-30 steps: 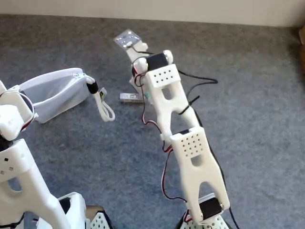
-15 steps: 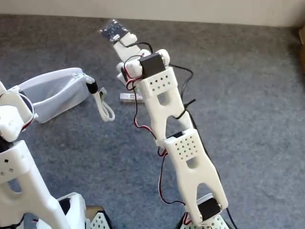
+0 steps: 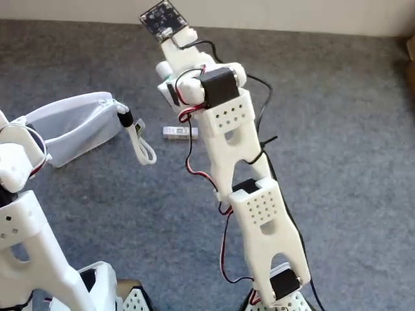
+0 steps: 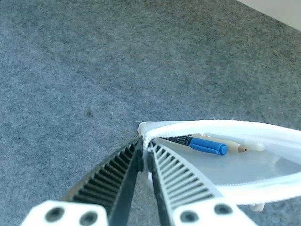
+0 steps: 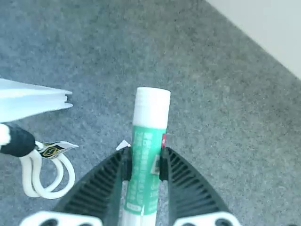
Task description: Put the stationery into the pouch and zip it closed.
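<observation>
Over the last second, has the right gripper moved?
Yes. The right gripper, holding the glue stick, swung toward the far wall, away from the white stick.

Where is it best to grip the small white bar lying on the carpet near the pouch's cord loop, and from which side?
Grip the white bar at its middle, across its narrow width, coming down from above. It lies flat on the carpet, both long sides free, apart from the cord loop of the pouch. The right gripper is shut on the glue stick.
</observation>
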